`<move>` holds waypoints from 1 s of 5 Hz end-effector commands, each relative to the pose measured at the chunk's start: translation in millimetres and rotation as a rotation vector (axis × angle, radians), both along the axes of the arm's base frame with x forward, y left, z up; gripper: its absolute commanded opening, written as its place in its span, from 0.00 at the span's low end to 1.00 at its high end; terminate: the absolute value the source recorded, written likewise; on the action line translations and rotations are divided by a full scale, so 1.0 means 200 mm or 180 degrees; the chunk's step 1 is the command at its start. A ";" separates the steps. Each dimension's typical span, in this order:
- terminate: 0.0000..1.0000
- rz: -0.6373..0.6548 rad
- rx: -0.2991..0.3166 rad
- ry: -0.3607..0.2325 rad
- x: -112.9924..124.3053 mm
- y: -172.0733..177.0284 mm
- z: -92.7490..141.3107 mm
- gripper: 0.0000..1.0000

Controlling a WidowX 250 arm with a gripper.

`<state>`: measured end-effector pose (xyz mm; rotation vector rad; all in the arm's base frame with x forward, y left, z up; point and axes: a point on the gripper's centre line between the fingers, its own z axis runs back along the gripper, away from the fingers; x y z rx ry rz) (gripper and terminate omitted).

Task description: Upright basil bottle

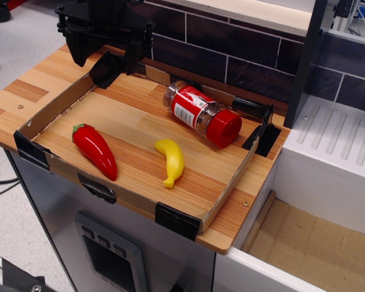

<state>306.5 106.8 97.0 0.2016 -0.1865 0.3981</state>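
Observation:
The basil bottle lies on its side in the back right part of the cardboard-rimmed tray. Its wide red cap points to the front right and its clear base to the back left. The red-and-white label faces up. My black gripper hangs over the tray's back left corner, well to the left of the bottle and apart from it. Its two fingers point down with a gap between them and hold nothing.
A red toy chili pepper lies at the tray's front left. A yellow toy banana lies in the front middle. A dark brick wall runs behind the tray. A white sink unit stands at the right.

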 end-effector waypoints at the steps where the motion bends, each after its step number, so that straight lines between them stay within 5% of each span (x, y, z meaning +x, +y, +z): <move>1: 0.00 0.0000 0.0000 0.0000 0.00 0.00 0.00 1.00; 2: 0.00 -0.0792 -0.0296 0.0098 0.06 -0.06 0.00 1.00; 4: 0.00 -0.2393 -0.0358 0.0014 0.12 -0.28 -0.02 1.00; 5: 0.00 -0.3185 -0.0298 0.0124 0.10 -0.45 -0.04 1.00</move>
